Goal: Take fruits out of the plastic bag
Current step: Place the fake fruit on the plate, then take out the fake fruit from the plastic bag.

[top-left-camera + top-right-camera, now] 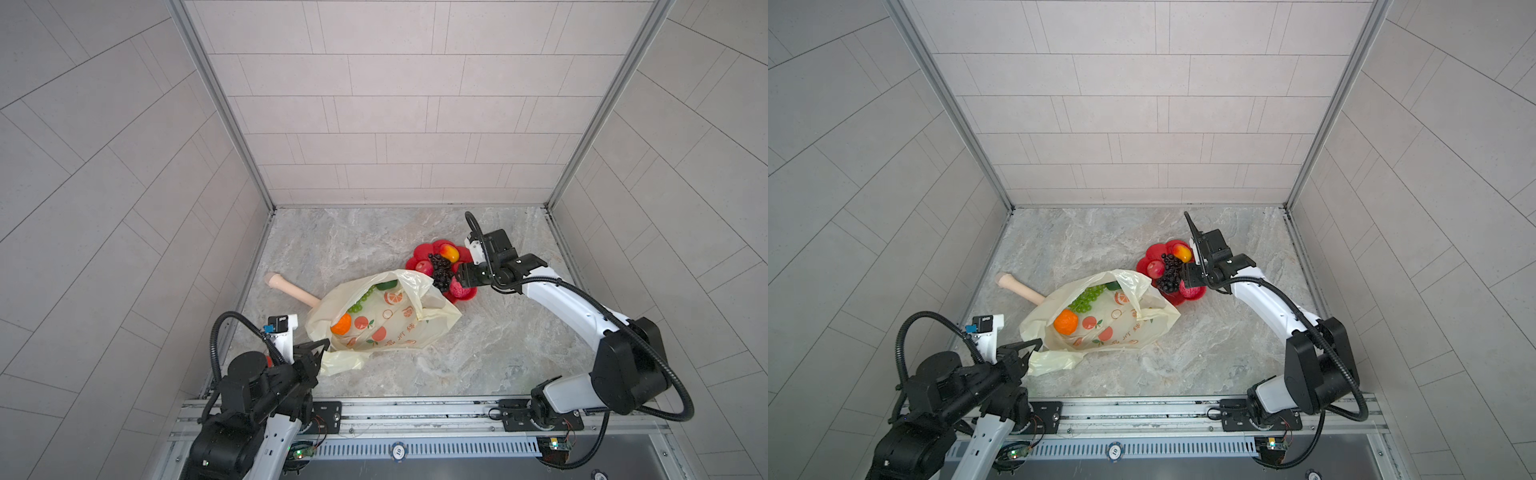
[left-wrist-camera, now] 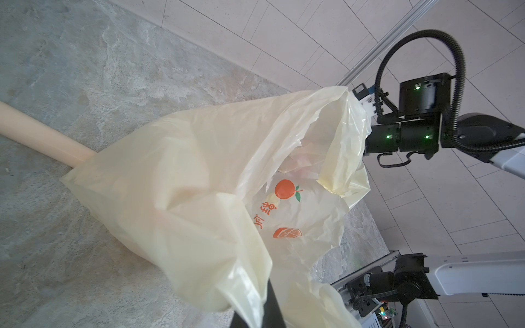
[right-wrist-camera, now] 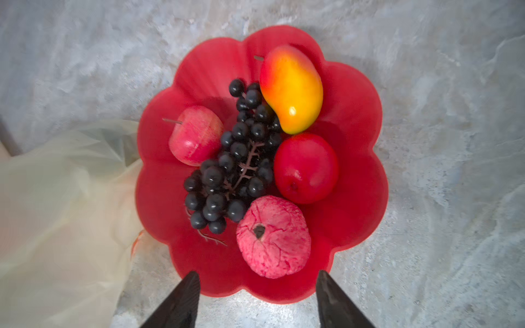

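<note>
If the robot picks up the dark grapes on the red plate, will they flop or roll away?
Probably flop: the dark grapes sit on thin branching stems. Rolling seems unlikely: the bunch lies spread flat on the red plate.

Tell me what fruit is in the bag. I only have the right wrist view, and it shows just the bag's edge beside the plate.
Observer: Three show inside the plastic bag: an orange, a green grape bunch and a dark green fruit.
Operator: Report the left gripper.
Observer: The left gripper is shut on the bag's end nearest the robot.
Operator: Name anything else on the table.
Observer: A beige stick lies on the robot's left of the bag, with one end hidden by it.
</note>
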Controlling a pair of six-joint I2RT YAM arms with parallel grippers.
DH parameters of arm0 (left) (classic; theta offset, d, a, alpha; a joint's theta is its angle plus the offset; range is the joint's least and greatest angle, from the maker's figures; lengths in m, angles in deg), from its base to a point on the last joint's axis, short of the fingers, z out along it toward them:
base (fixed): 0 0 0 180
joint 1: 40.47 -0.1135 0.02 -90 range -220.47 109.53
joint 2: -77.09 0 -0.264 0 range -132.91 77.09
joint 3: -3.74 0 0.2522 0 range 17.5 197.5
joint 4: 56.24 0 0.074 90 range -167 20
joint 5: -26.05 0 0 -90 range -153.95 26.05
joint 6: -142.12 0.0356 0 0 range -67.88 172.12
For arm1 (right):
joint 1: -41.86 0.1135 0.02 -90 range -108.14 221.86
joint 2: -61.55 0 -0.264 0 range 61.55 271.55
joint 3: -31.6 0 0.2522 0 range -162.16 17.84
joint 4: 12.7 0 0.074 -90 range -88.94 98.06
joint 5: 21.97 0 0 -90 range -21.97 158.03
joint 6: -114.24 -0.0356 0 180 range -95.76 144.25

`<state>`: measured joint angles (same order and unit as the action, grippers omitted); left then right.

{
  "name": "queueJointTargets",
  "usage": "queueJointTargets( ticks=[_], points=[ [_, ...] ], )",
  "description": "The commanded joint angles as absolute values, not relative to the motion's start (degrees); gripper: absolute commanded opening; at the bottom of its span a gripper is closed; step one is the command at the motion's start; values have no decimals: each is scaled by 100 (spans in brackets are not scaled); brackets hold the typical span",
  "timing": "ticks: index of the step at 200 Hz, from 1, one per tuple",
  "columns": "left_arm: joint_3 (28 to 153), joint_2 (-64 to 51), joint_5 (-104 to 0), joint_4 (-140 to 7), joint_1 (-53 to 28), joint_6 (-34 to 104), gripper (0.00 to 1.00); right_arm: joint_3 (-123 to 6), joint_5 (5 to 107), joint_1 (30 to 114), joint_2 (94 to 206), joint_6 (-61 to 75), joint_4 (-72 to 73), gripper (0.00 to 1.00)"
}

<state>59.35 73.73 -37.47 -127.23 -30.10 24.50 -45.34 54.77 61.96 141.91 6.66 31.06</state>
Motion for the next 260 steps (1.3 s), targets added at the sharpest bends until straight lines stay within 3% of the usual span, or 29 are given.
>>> queueJointTargets(
  ticks=[1,35,74,95,135,197,260],
  points=[
    [5946,7471,-3864,-12643,-3037,2392,0,-4969,5331,6383,13785,676,3484,59],
    [6035,7321,-3757,-12579,-3042,2412,0,-5801,5658,7311,13305,992,3914,52],
    [6104,7262,-3472,-12343,-3037,2495,0,-6298,5265,8657,12871,1737,3441,49],
    [6092,7235,-3389,-12254,-3045,2496,0,-6424,4279,9143,12997,2398,3514,51],
    [6194,7120,-3273,-12199,-3032,2599,0,-6942,4639,10040,13731,3429,4608,49],
    [6199,7217,-3134,-12128,-3039,2654,0,-6659,4727,10215,14563,3847,4177,47],
    [6198,7417,-2929,-12357,-3038,2798,0,-7286,5782,10215,15909,4013,4299,47]
  ],
)
